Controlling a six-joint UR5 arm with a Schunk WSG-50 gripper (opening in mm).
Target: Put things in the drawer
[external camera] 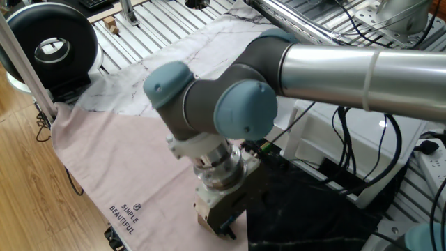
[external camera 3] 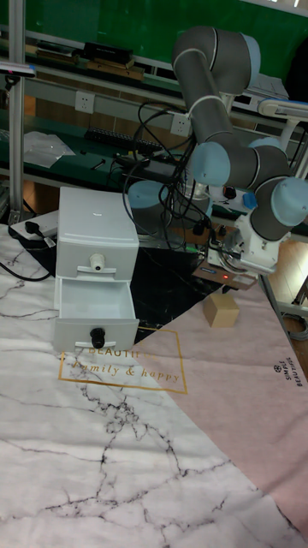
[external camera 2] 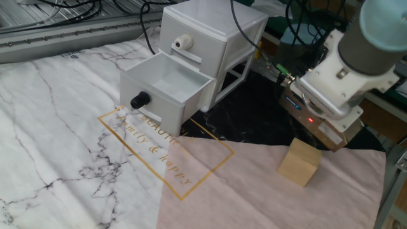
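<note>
The wooden cube (external camera 2: 299,163) is sitting on the pink cloth (external camera 2: 267,197), near that cloth's far edge where it is meeting the black cloth (external camera 2: 254,114). It is resting flat on one face, turned so that one vertical edge is facing the camera in the other fixed view; being a cube, it is showing no long axis. In the tall fixed view the cube (external camera 3: 222,311) is lying to the right of the cabinet (external camera 3: 94,223), well apart from it.

The gripper (external camera 2: 331,130) is hanging just above and behind the cube, tilted, with a red light glowing on its body. I cannot tell whether its fingers are spread or pressed together, and I cannot tell whether it is touching the cube. In one fixed view the gripper (external camera: 223,216) is pointing down toward the lower edge of the pink cloth, and the cube is hidden behind it.

The lower drawer (external camera 2: 166,86) is standing pulled out over the marble-patterned cloth (external camera 2: 57,127), its black knob (external camera 2: 139,100) facing the near left, and its inside is looking bare. The upper drawer (external camera 2: 191,38), with a white knob (external camera 2: 182,42), is sitting closed.
</note>
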